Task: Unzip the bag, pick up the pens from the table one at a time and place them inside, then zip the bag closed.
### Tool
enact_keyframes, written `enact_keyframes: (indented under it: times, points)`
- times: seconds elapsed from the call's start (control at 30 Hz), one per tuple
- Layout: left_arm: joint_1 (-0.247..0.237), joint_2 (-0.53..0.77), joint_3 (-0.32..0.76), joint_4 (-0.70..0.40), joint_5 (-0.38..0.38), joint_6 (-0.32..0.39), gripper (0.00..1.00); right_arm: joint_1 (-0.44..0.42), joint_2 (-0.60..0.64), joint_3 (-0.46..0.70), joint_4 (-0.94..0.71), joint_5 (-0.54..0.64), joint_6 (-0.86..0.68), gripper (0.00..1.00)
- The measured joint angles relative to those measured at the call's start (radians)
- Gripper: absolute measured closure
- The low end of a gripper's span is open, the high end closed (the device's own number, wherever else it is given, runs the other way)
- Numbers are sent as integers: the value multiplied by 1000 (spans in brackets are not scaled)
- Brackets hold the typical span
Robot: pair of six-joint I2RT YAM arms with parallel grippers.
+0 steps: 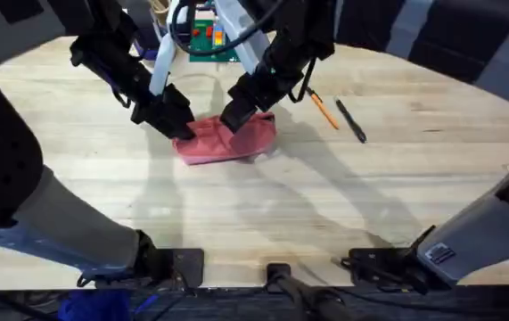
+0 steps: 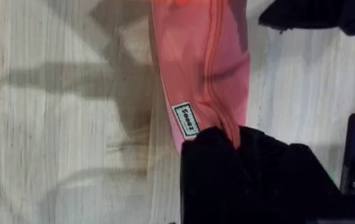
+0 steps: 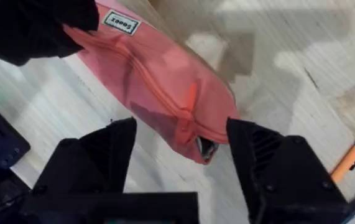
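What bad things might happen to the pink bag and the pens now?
The left gripper pinches only one end of the bag, so the fabric might slip free when the zipper is tugged. The right gripper is open around the zipper pull and could close beside it. The orange pen and black pen lie close together, so one may get bumped.

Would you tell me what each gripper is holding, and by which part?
The left gripper pinches the bag at its labelled end; the right gripper is open over the zipper pull.
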Motion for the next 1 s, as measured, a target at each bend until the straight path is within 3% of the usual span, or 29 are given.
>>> enact_keyframes:
  times: [0.33,0.63,0.87,0.93,1.0]
  points:
    - [0,0,0,0,0,0,959,2,0,0,-4,0,0,408]
    - [0,0,0,0,0,0,959,5,0,0,-17,-3,0,527]
    - [0,0,0,0,0,-1,959,5,23,0,-19,-1,-6,804]
    - [0,0,0,0,0,-1,959,4,23,0,-18,2,-9,945]
    - [0,0,0,0,0,0,959,4,23,0,-18,2,-10,963]
